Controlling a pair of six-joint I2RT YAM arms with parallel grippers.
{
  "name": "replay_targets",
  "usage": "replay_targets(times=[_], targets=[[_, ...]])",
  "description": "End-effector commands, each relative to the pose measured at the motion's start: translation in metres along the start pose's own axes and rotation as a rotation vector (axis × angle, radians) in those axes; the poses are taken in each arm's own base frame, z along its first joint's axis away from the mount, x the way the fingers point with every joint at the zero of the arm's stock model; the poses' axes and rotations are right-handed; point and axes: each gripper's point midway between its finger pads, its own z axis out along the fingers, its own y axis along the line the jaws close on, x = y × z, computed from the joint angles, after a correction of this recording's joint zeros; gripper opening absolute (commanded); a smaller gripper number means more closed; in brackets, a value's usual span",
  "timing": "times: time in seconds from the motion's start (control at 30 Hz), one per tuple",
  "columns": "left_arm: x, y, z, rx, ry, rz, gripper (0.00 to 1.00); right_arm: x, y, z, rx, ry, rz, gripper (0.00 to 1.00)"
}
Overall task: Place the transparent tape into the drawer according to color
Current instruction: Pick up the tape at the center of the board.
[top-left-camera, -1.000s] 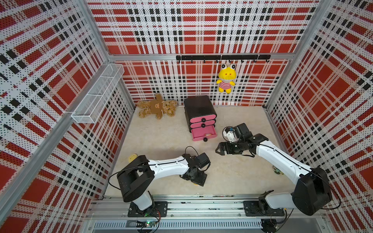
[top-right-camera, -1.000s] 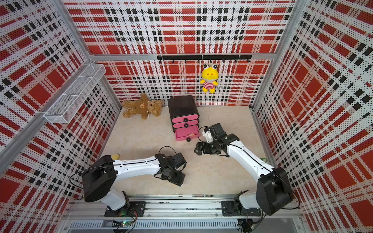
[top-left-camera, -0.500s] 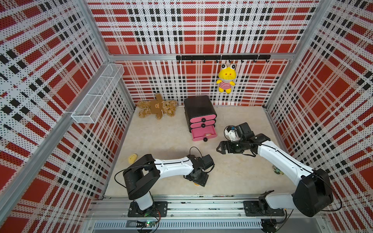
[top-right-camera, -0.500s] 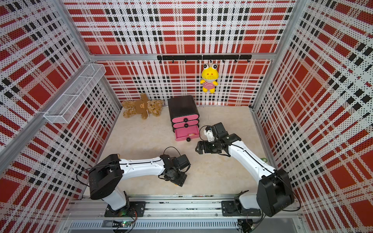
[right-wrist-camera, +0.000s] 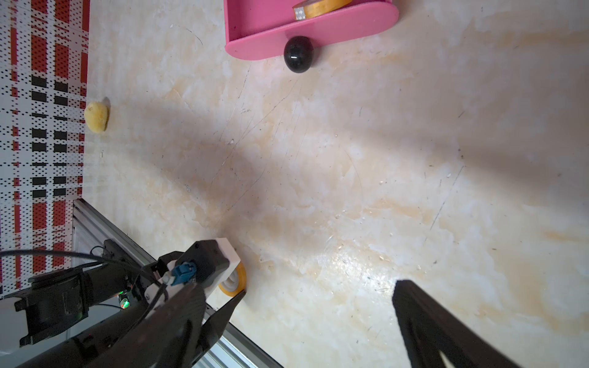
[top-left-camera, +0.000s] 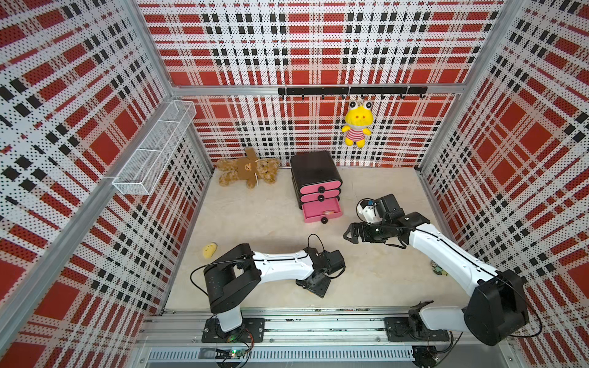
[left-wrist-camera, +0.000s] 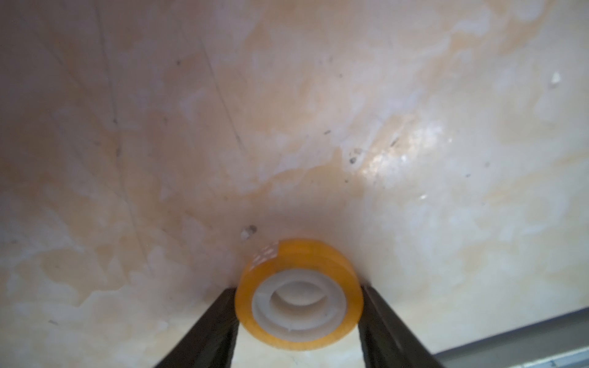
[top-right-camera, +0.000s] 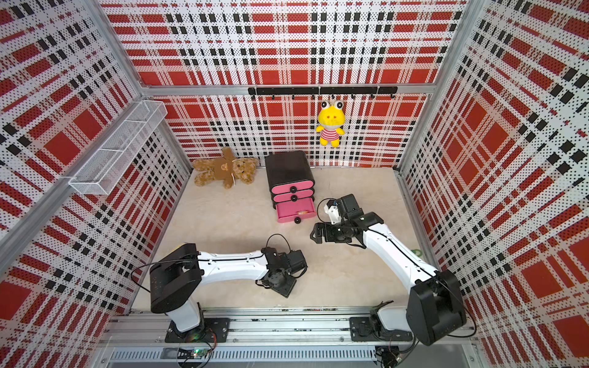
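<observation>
An orange transparent tape (left-wrist-camera: 296, 258) with a white core lies on the floor near the front rail. My left gripper (left-wrist-camera: 298, 294) is closing on it, one black finger against each side; the tape (right-wrist-camera: 238, 279) also shows under that gripper in the right wrist view. In both top views the left gripper (top-left-camera: 314, 284) points down and hides the tape. The black chest (top-left-camera: 315, 172) has its bottom pink drawer (top-left-camera: 322, 212) pulled out, with another orange tape (right-wrist-camera: 318, 7) inside. My right gripper (top-left-camera: 348, 234) hovers open and holding nothing, to the right of the drawer.
A brown teddy bear (top-left-camera: 247, 169) lies left of the chest. A yellow frog toy (top-left-camera: 356, 126) hangs on the back wall. A small yellow lump (top-left-camera: 209, 250) sits by the left wall. A wire basket (top-left-camera: 153, 149) juts from that wall. The metal rail (top-left-camera: 302, 310) bounds the front.
The left gripper's fingers are closing in on the orange tape, and the left arm's elbow has shifted right. The right arm has barely moved.
</observation>
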Motion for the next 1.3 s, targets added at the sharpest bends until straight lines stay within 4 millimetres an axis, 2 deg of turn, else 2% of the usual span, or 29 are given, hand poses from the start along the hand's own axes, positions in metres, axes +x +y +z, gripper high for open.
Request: replay_targets(times=[0.0,0.27,0.4,0.43,0.67,1.27], targets=[[0.001,0.0,0.005,-0.03,0.005,0.009,0.57,-0.001,0.001,-0.006,-0.009,-0.02,-0.009,1.0],[0.0,0.0,0.006,-0.028,0.009,0.01,0.27,0.001,-0.002,-0.005,-0.012,-0.02,-0.002,1.0],[0.0,0.002,0.006,-0.029,0.011,0.011,0.03,0.001,-0.002,-0.005,-0.013,-0.021,-0.002,1.0],[-0.001,0.002,0.005,-0.027,0.009,0.01,0.0,0.001,-0.002,-0.005,-0.013,-0.023,-0.001,1.0],[-0.008,0.007,-0.004,-0.028,-0.007,0.002,0.0,0.001,-0.002,-0.004,-0.018,-0.023,0.001,1.0],[-0.056,0.046,-0.052,-0.046,-0.099,-0.06,0.0,0.004,-0.006,0.001,-0.017,-0.018,0.011,1.0]])
